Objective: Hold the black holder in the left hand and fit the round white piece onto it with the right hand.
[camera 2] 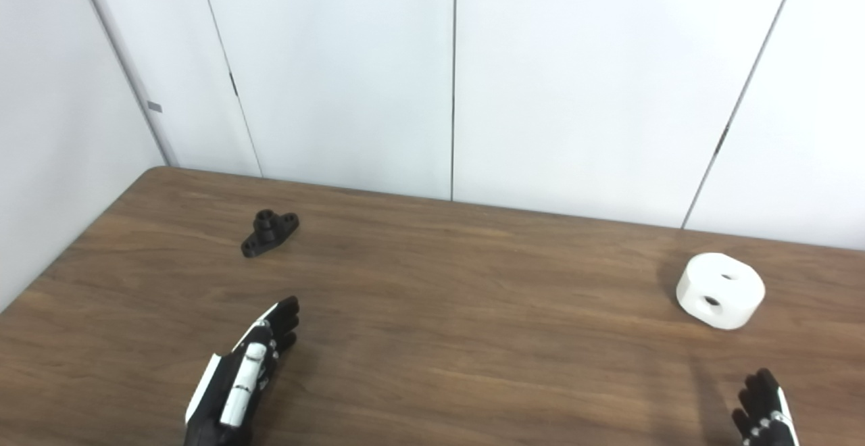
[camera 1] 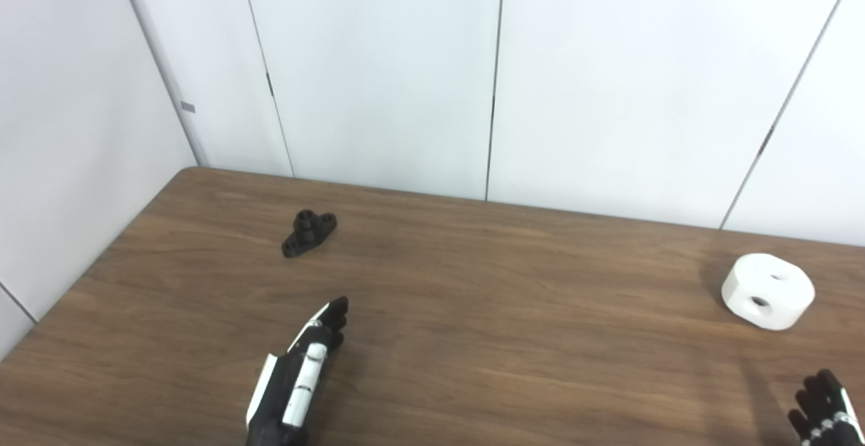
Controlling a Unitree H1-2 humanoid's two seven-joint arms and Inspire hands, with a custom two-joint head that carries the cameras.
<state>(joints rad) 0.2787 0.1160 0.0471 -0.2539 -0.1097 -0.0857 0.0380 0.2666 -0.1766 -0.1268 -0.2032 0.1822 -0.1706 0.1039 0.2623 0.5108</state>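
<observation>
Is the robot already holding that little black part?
No, the black holder lies alone on the table, beyond the empty left hand.

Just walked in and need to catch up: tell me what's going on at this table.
Nothing is being handled yet. The black holder lies on the wooden table toward its far left, and the round white piece sits far to the right, well apart from it. The left hand is over the table short of the holder, fingers extended, holding nothing. The right hand is only partly in view at the bottom right, below the white piece, also holding nothing.
</observation>
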